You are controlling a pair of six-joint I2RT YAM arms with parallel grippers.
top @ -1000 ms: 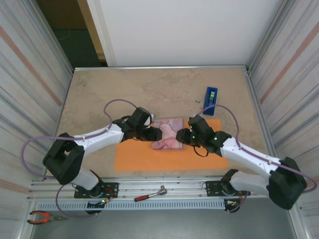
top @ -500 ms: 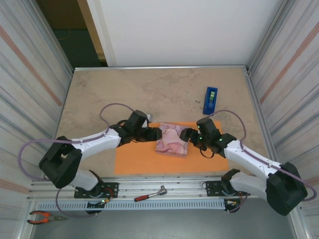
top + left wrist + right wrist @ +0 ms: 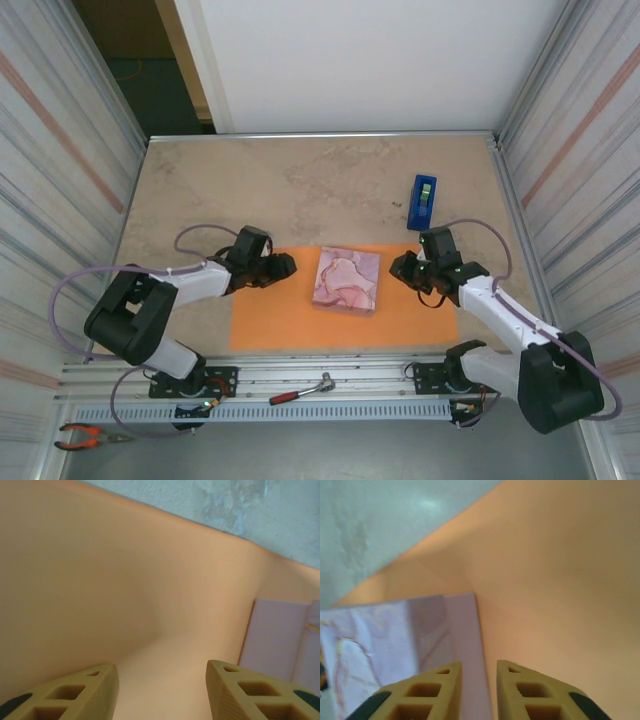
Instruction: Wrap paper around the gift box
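a: from the top view, what to note?
b: box [image 3: 347, 281] flat on the paper [image 3: 290, 325], by the sheet's far edge, about midway across. pink marbled top. past the sheet's far right corner, a blue tape dispenser [image 3: 422, 202] on the table [image 3: 300, 180]. by the arm bases, a ratchet [image 3: 300, 390] and, further left, pliers [image 3: 85, 436].
a: and from the wrists?
b: closer detail. left wrist: paper [image 3: 100, 580] with a soft shaded bend, a pale edge of the box [image 3: 275, 635] at right, a strip of table [image 3: 250, 510] beyond. right wrist: box [image 3: 385, 635] at lower left, veined top and plain side both showing, smooth paper [image 3: 560, 580] at right, table [image 3: 380, 515] at upper left.
a: arm poses?
b: both stretched low and inward, elbows out, wrists aimed at the box from opposite sides. left gripper [image 3: 283, 266] over the sheet's left part, right gripper [image 3: 398, 267] over its right part.
a: jaws?
b: left gripper [image 3: 161, 672] open, a wide gap, nothing in it. right gripper [image 3: 477, 667] narrowly open, a slim slit, holding nothing.
a: box against the grippers?
b: between the two, touching neither. apart from the left one; closer to the right one, just ahead and to the left of its fingertips.
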